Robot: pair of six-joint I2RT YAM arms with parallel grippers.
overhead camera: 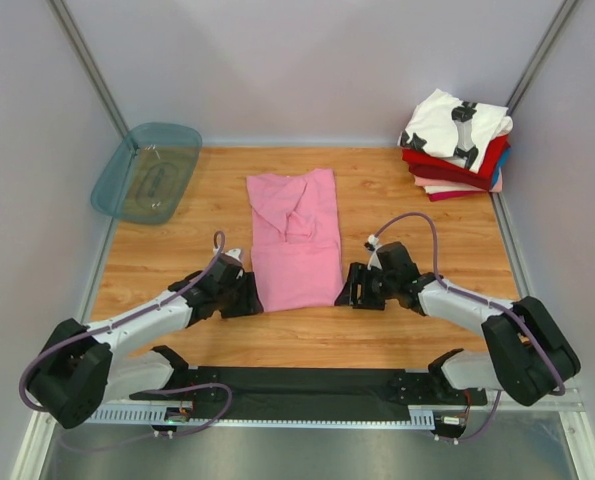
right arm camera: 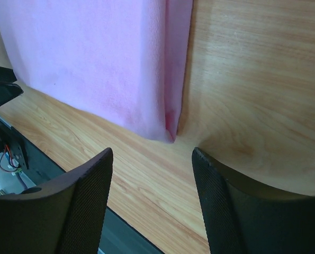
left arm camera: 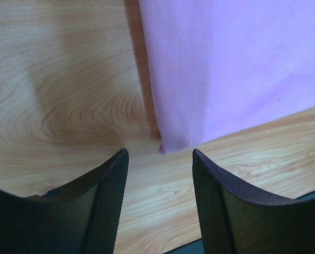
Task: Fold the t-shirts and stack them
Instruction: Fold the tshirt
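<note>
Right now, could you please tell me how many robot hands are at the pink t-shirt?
2. The left hand is open at the pink t-shirt's near left corner, the right hand open at its near right corner.

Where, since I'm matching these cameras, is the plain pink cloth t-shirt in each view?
Top external: plain pink cloth t-shirt mid-table, between left claw and right claw.
Left wrist: upper right, its corner ahead of the open left claw.
Right wrist: upper left, its corner ahead of the open right claw.
Shared landmark: the shirt's near hem.
</note>
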